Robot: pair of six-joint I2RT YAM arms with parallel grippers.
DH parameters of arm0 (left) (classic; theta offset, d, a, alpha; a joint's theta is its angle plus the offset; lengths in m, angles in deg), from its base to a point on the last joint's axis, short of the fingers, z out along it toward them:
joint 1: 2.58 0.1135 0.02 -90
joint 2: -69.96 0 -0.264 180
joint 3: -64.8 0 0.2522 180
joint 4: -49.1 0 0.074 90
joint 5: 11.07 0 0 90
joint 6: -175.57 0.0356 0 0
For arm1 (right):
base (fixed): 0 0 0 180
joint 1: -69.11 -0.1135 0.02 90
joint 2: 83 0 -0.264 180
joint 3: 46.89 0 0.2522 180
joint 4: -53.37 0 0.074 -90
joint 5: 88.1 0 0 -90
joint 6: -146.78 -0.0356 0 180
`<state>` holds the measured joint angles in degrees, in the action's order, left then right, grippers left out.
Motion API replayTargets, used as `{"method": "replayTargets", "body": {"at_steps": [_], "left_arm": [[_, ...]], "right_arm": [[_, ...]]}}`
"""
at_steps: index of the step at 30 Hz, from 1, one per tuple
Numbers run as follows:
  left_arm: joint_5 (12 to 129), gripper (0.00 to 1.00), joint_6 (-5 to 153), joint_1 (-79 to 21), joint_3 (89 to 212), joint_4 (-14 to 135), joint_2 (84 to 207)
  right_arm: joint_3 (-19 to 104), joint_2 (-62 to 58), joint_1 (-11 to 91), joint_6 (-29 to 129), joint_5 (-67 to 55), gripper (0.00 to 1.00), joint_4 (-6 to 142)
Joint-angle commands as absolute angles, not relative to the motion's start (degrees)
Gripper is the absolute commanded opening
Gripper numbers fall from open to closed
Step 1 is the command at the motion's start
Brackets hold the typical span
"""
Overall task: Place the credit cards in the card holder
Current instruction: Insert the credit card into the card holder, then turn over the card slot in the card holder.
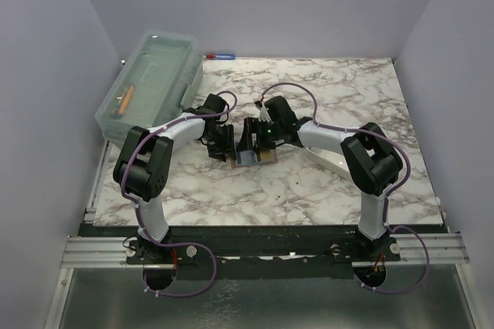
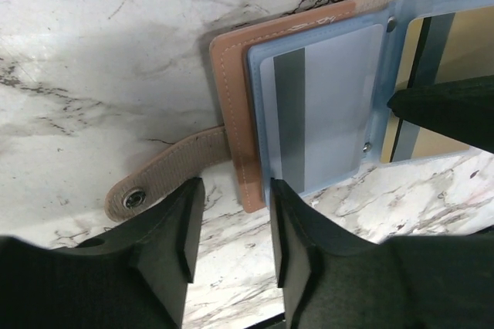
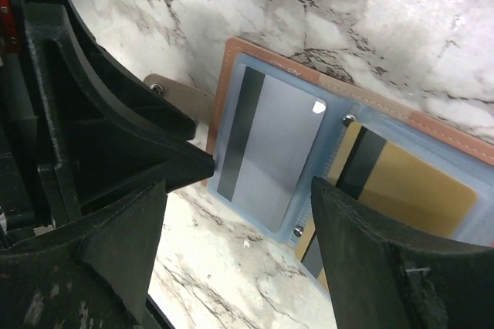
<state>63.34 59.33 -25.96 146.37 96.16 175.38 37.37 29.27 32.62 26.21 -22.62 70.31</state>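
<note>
Left arm [image 1: 174,132] and right arm [image 1: 328,137] both bend in toward the card holder [image 1: 254,157], wrists angled down, meeting over it. Marble-pattern table [image 1: 324,198], plain pale walls on three sides. Clear lidded box [image 1: 150,82] sits well behind-left of the holder. White tray [image 1: 328,161] lies just right of the holder, partly under the right arm. The holder lies opened flat, leather side down, snap strap [image 2: 158,178] sticking out from the edge nearest the left gripper [image 2: 234,201]. Light blue card [image 2: 328,109] sits in the clear sleeve on the strap side, tan-gold card [image 3: 405,186] in the next sleeve. Left gripper is partly parted with nothing pinched, fingers straddling the holder's strap-side edge; contact cannot tell. Right gripper [image 3: 238,198] is spread wide, holding nothing, low over the sleeves. One of its fingers [image 2: 448,109] is over the gold card, touch unclear.
</note>
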Motion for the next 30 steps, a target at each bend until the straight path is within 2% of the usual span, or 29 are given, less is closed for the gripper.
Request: {"method": "replayTargets", "body": {"at_steps": [1, 3, 6, 9, 11, 22, 30], "left_arm": [[64.00, 0.49, 59.51, -26.04, 146.94, 97.43, 172.38], [64.06, 0.53, 59.07, -25.83, 147.06, 98.10, 170.88], [63.16, 0.53, 58.39, -24.78, 146.66, 98.75, 168.90], [61.78, 0.53, 57.58, -23.99, 146.09, 98.72, 167.25], [60.51, 0.49, 56.80, -23.73, 146.14, 98.19, 166.64], [50.82, 0.44, 51.28, -22.80, 145.29, 90.19, 170.90], [50.64, 0.47, 50.03, -22.80, 143.84, 87.18, 172.02]], "right_arm": [[35.87, 25.70, 32.55, 27.08, -18.28, 0.77, 74.46], [34.68, 24.78, 32.59, 26.16, -18.26, 0.69, 73.77], [33.40, 24.18, 32.55, 25.28, -18.60, 0.49, 71.90], [34.08, 25.44, 32.55, 25.27, -18.26, 0.35, 72.18], [34.64, 26.52, 32.55, 25.31, -17.95, 0.28, 72.31], [36.11, 30.09, 32.55, 25.41, -16.53, 0.14, 72.32], [36.04, 31.46, 32.55, 25.04, -13.83, 0.11, 73.21]]}}
